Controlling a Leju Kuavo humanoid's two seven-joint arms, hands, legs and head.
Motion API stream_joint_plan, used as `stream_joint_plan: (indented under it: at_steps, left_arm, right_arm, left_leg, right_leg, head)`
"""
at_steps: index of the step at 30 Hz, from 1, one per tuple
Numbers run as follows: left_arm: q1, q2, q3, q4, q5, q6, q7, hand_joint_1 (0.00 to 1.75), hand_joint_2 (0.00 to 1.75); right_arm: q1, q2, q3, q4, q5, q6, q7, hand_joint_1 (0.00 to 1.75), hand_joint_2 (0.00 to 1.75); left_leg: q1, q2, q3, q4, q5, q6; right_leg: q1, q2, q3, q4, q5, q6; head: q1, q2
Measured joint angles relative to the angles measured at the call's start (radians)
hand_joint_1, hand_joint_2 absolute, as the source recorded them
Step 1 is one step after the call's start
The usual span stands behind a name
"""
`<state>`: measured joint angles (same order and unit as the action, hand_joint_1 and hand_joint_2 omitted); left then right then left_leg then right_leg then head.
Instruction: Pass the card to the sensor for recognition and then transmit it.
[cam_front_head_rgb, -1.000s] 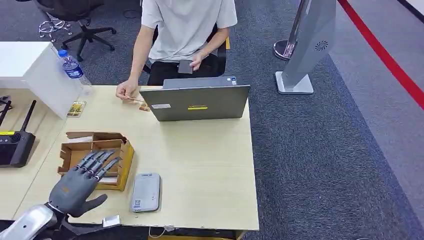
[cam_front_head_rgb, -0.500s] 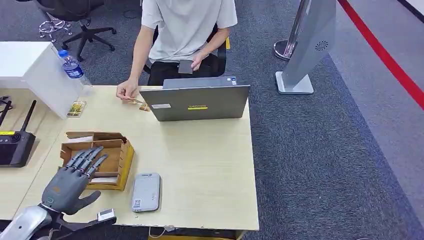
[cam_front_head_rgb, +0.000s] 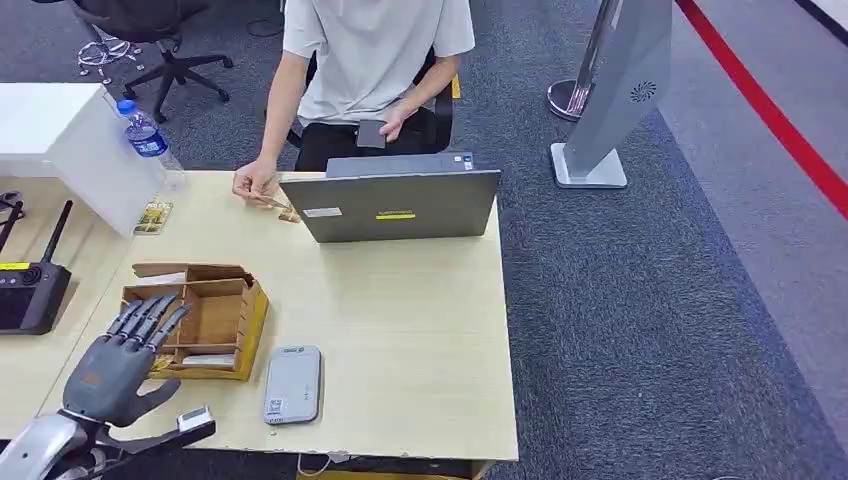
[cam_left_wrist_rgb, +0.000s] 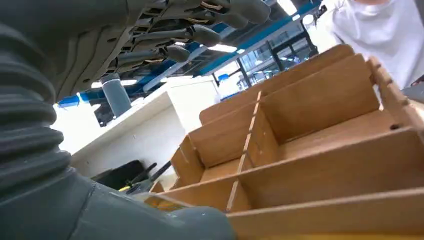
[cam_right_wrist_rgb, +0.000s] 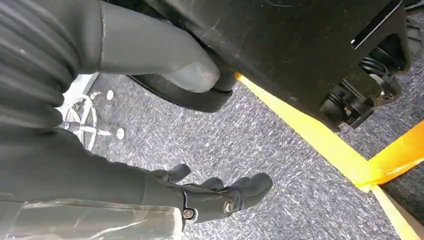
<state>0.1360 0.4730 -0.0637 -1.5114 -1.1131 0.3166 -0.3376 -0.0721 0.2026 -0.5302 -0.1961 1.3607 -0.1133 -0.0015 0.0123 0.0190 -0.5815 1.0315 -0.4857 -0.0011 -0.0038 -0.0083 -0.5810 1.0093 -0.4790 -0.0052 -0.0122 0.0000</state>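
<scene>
My left hand (cam_front_head_rgb: 110, 365) hovers with fingers spread and nothing in it, over the near left corner of the brown divided cardboard box (cam_front_head_rgb: 255, 310). In the left wrist view its fingers (cam_left_wrist_rgb: 195, 35) stretch above the box's compartments (cam_left_wrist_rgb: 320, 160). A pale card (cam_front_head_rgb: 207, 359) lies flat in the box's near compartment. The grey sensor pad (cam_front_head_rgb: 292, 384) lies on the table just right of the box. My right hand (cam_right_wrist_rgb: 115, 170) hangs over the grey carpet, thumb apart from its dark fingers (cam_right_wrist_rgb: 220, 197), holding nothing.
A person (cam_front_head_rgb: 370, 50) sits behind an open grey laptop (cam_front_head_rgb: 395, 205) at the far table edge, one hand on the table. A black controller (cam_front_head_rgb: 30, 290), a water bottle (cam_front_head_rgb: 145, 135), a white box (cam_front_head_rgb: 70, 140) and a small card (cam_front_head_rgb: 153, 216) stand at the left.
My left hand has moved to the left, from above the box's middle to its near left corner. It stays empty with fingers spread.
</scene>
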Motion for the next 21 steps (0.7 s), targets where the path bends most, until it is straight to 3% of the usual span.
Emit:
stream_joint_plan:
  at_steps: [21]
  left_arm:
    - [-0.020, -0.018, 0.023, 0.055, -0.003, 0.011, -0.006, 0.00, 1.75]
  right_arm:
    - [-0.003, 0.000, 0.021, 0.000, 0.014, 0.009, 0.005, 0.00, 1.75]
  left_leg:
    - [0.000, 0.000, 0.000, 0.000, 0.000, 0.000]
  right_leg:
    - [0.000, 0.000, 0.000, 0.000, 0.000, 0.000]
  head:
    - [0.000, 0.000]
